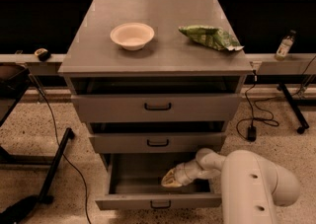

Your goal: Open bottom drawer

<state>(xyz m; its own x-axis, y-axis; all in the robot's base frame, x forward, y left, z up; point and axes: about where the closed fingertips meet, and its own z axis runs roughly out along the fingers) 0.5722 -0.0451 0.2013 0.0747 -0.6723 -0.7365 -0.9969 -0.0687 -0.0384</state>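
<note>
The bottom drawer [158,200] is the lowest of three grey drawers in the cabinet. It stands pulled well out, its bare grey inside showing, with a small black loop handle [160,204] at the centre of its low front panel. My gripper [170,180] sits inside the drawer over its floor, right of centre, behind the front panel and apart from the handle. My white arm [247,178] reaches in from the lower right.
The top drawer [158,106] and the middle drawer [158,142] are each out a little. A white bowl [132,35] and a green bag [210,36] lie on the cabinet top. A bottle [283,46] stands on the right ledge. Cables and a table leg [54,164] cross the floor at left.
</note>
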